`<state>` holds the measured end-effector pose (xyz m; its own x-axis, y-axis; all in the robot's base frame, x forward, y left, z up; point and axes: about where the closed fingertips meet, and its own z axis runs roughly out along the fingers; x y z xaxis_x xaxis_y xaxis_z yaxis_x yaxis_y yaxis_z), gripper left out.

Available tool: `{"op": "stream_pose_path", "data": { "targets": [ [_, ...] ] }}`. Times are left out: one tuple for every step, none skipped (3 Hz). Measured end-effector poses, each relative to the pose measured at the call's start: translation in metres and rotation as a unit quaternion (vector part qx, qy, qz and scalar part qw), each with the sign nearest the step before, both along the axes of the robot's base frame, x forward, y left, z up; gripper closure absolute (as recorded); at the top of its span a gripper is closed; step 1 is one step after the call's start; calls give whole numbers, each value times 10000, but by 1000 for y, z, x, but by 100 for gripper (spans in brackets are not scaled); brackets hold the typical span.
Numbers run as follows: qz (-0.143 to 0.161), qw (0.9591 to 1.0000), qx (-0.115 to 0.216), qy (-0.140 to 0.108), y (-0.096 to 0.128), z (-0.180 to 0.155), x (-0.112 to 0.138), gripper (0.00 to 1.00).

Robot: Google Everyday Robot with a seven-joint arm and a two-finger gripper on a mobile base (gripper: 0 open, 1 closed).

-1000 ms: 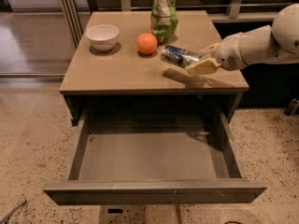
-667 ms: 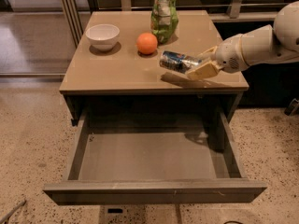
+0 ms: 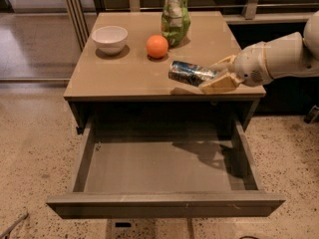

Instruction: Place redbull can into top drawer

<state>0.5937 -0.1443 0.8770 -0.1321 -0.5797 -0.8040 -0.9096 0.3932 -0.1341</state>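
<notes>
The gripper [image 3: 213, 78], clenching the can [image 3: 191, 72] sideways at centre right, is carrying it lower in frame, nearing the open drawer [image 3: 164, 204]

A white bowl [image 3: 109, 38] sits at the back left of the table [image 3: 119, 78]. An orange [image 3: 157, 46] lies to its right, with a green snack bag [image 3: 175, 15] upright just behind.

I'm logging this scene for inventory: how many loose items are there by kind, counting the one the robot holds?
Drink cans: 1, the can, gripped in the hand just above the table near its front right edge
Bowls: 1, the white bowl
Fruit: 1, the orange
Snack bags: 1, the green bag
Total: 4, none in the open drawer
</notes>
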Motion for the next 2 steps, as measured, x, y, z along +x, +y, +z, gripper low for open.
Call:
{"op": "stream_pose_path", "data": {
  "targets": [
    [343,9994,-16,36,4,2,-48,100],
    [677,9971,44,340,11,-38,-75,100]
  ]
}}
